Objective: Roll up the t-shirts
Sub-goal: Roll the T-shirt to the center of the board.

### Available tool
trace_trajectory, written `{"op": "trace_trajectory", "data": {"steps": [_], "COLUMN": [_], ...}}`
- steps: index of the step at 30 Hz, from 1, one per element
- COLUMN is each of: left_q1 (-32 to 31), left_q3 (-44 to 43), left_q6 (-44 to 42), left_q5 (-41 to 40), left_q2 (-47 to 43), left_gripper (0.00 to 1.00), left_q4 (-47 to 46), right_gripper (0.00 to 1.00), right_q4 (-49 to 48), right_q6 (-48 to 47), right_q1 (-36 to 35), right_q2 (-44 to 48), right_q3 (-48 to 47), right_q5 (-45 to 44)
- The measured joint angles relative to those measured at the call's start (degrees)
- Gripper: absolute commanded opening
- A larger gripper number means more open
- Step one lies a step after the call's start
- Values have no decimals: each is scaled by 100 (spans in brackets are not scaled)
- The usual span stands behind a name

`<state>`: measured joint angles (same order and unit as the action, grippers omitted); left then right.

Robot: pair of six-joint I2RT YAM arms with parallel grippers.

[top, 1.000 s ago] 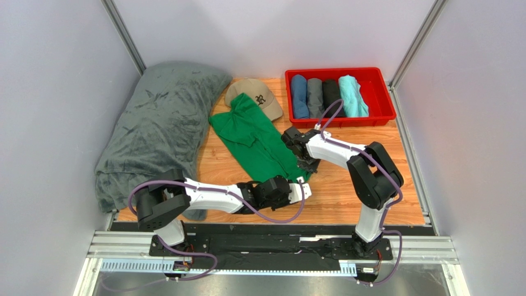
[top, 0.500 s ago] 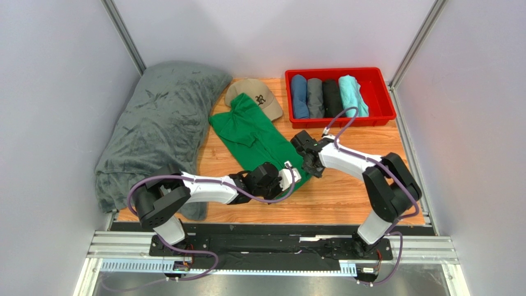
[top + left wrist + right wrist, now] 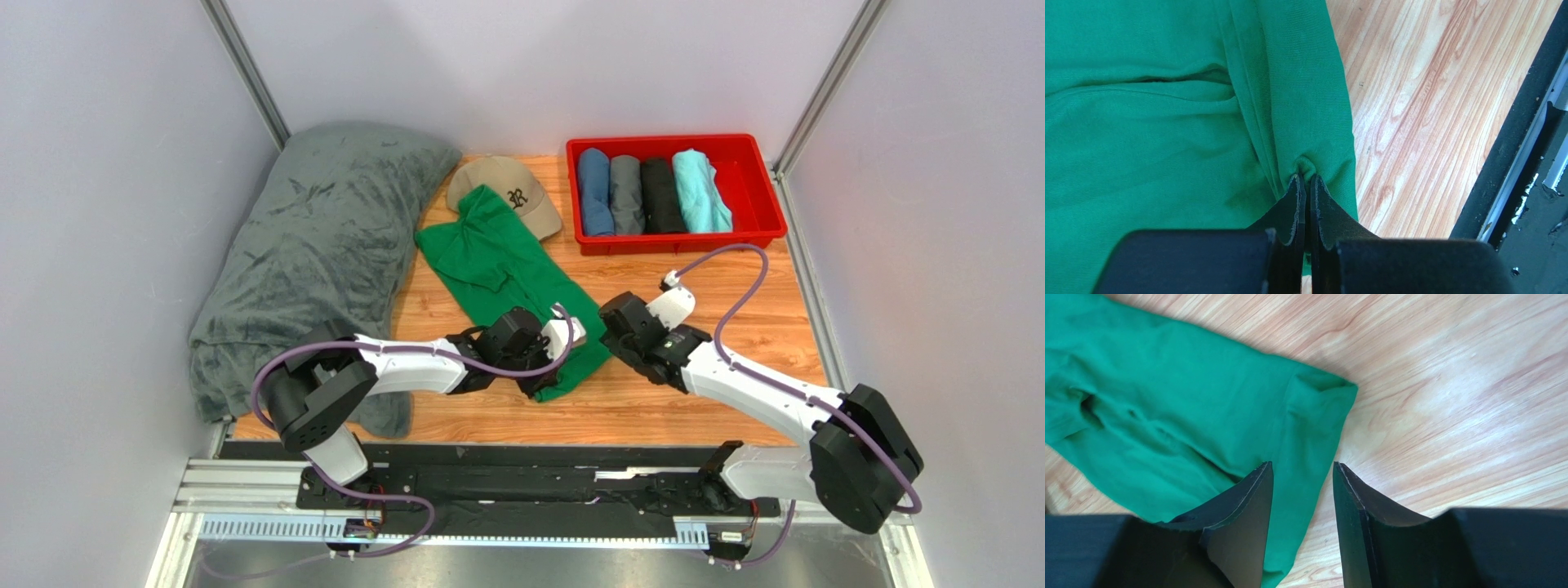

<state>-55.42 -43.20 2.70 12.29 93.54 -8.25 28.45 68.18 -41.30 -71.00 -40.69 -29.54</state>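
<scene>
A bright green t-shirt [image 3: 503, 276] lies flat and slanted on the wooden table [image 3: 736, 319], its near end pulled into a pinch. My left gripper [image 3: 550, 358] is shut on that near end; the left wrist view shows the green fabric [image 3: 1168, 122] puckered between the closed tips of the left gripper [image 3: 1308, 179]. My right gripper [image 3: 611, 331] is open just to the shirt's right. In the right wrist view the right gripper [image 3: 1301, 465] hangs over the green shirt's [image 3: 1168, 404] edge with nothing held. Several rolled t-shirts [image 3: 648, 194] lie side by side in a red tray [image 3: 687, 241].
A big dark-grey blanket [image 3: 307, 245] fills the left side, its edge close to my left arm. A tan cap [image 3: 509, 190] lies at the green shirt's far end. Grey walls close in both sides, and a black rail [image 3: 540, 459] runs along the near edge.
The left gripper moved up onto the shirt's near end and shut on it. The right gripper let go of the shirt, opened, and rose a little.
</scene>
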Motion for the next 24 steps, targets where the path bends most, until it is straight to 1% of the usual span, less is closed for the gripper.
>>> {"op": "trace_trajectory", "data": {"steps": [6,11,17,24], "left_q1": [55,79,81,81], "left_q3": [0,0,0,11], "left_q6": [57,70,83,85], "left_q5": [105,129,138,140], "left_q2": [0,0,0,-11], "left_gripper": [0,0,0,0], "left_q4": [26,33,35,33], "right_gripper": [44,44,45,47], "right_q4": [-83,-227,-540,-763], "right_q6": [542,960,1263,1316], "right_q1": [-800,-1226,-1300,-1239], "right_q2": [24,-177,-479,-905], "right_q3": [275,393,608,605], "right_q5": [-415,-675,-855,-990]}}
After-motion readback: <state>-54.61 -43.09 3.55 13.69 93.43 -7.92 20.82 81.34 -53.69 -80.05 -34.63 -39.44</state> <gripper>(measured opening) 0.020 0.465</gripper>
